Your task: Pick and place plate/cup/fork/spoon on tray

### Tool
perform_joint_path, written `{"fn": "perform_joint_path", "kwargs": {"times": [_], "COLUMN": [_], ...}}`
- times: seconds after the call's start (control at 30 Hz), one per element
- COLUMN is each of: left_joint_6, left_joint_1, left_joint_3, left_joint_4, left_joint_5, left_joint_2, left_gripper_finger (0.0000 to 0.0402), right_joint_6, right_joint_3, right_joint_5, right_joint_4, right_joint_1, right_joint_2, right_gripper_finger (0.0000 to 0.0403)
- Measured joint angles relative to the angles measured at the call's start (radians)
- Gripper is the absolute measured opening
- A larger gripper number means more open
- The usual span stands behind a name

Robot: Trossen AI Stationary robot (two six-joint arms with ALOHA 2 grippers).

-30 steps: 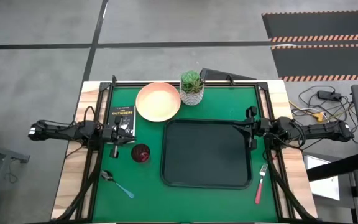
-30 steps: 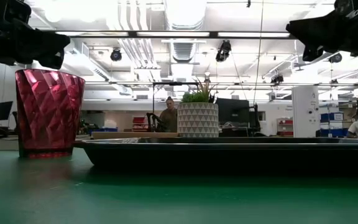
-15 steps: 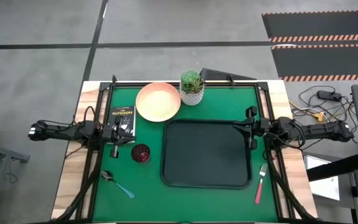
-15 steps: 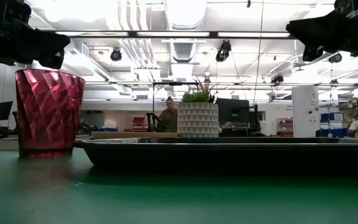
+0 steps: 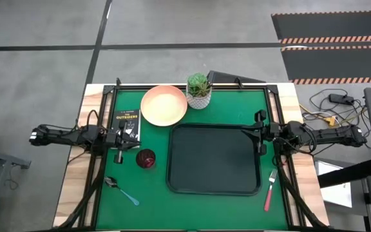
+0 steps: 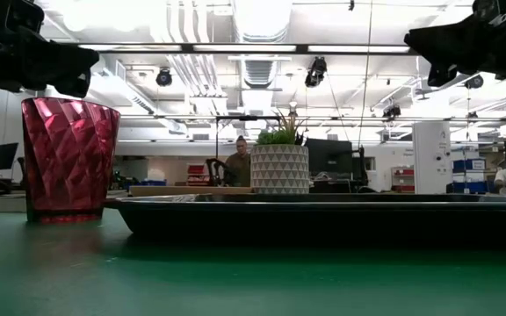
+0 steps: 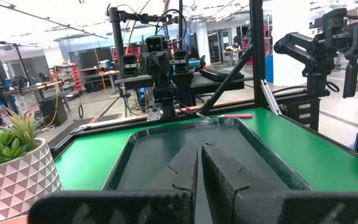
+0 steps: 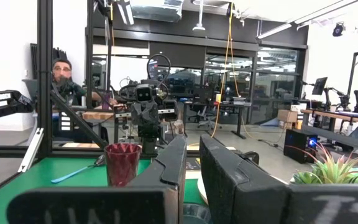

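The peach-pink plate [image 5: 164, 105] lies on the green mat at the far side. The dark red cup [image 5: 145, 158] stands upright left of the black tray [image 5: 213, 159]; it also shows in the low view [image 6: 68, 158] and the right wrist view [image 8: 122, 163]. The blue-handled spoon [image 5: 122, 190] lies near the front left. The red-handled fork [image 5: 270, 189] lies right of the tray's near corner. My left gripper [image 5: 129, 137] hangs shut and empty over the mat's left side, beside the cup. My right gripper [image 5: 257, 135] hangs shut and empty over the tray's right rim.
A white pot with a green plant [image 5: 199, 90] stands right of the plate. A small black book [image 5: 127, 122] lies under my left gripper's far side. A black frame rims the mat. A person [image 8: 61, 74] shows in the room behind.
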Motion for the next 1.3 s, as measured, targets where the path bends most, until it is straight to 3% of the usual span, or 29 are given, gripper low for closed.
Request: {"fn": "perform_joint_path", "kwargs": {"times": [1.23, 1.3], "left_joint_6": [-0.001, -0.083], "left_joint_1": [0.000, 0.000], "left_joint_3": [0.000, 0.000], "left_joint_4": [0.002, 0.025], "left_joint_5": [0.000, 0.000], "left_joint_2": [0.000, 0.000], "left_gripper_finger": [0.0005, 0.0005], "right_joint_6": [0.000, -0.004], "right_joint_3": [0.000, 0.000], "right_joint_5": [0.000, 0.000], "right_joint_4": [0.008, 0.008], "right_joint_1": [0.000, 0.000], "right_joint_2": [0.000, 0.000], "right_gripper_finger": [0.0036, 0.0036]}}
